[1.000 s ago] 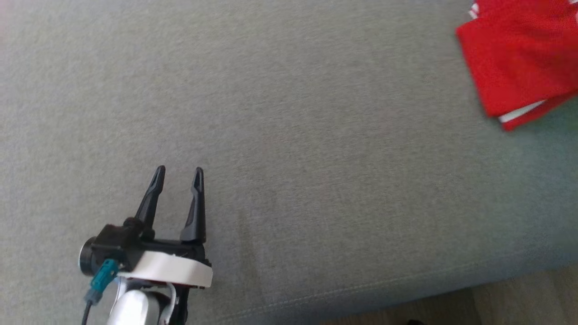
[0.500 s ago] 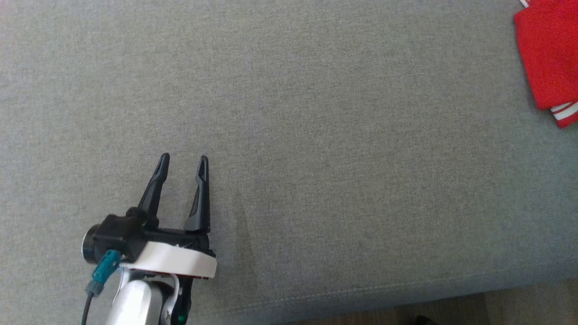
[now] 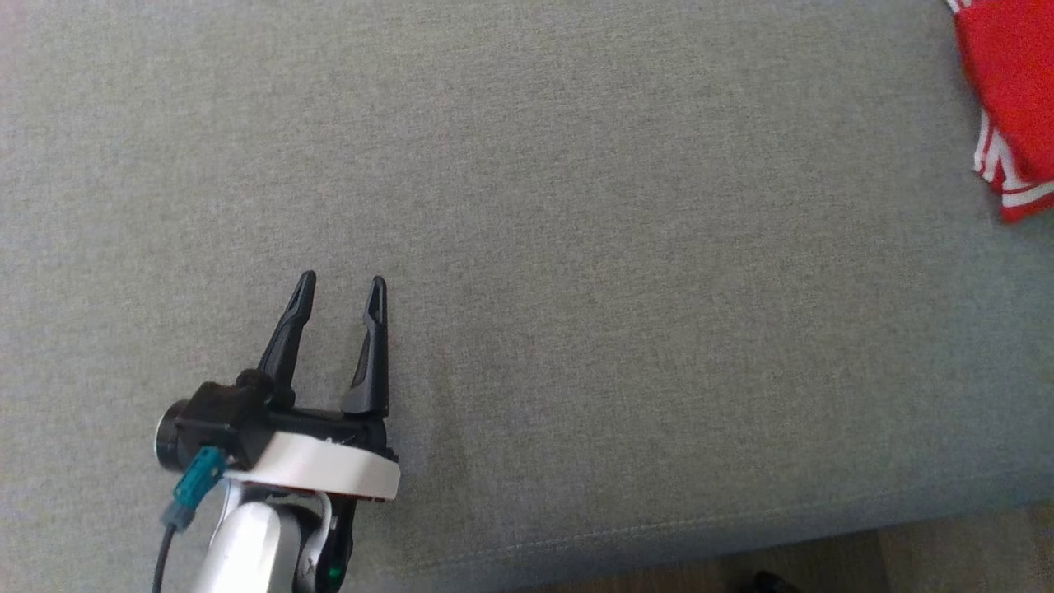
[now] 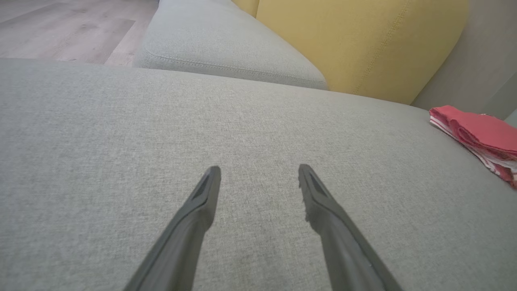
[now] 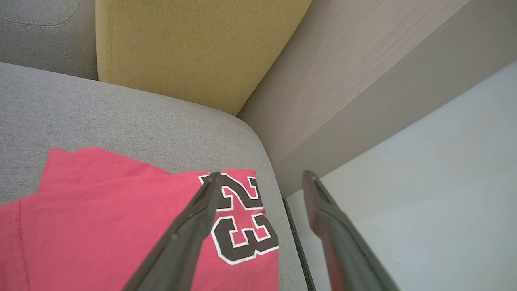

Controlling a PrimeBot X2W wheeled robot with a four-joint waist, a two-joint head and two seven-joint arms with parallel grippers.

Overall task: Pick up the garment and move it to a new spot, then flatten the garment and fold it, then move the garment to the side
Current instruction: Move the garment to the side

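Toward the right end of the grey seat cushion [image 3: 617, 247], found the folded red garment [image 5: 101, 226] lying flat, black-and-white 23 facing up, close to the cushion's rounded corner near a yellow back cushion [image 5: 181, 48]. Saw the right gripper [image 5: 261, 174] poised over that garment with fingers spread apart and nothing between them. Noted the left gripper [image 3: 342, 280] well apart over bare cushion, likewise spread wide and empty.

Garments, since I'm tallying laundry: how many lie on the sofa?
1: a folded red garment at the robot's right end of the grey seat cushion. Others could lie out of frame.
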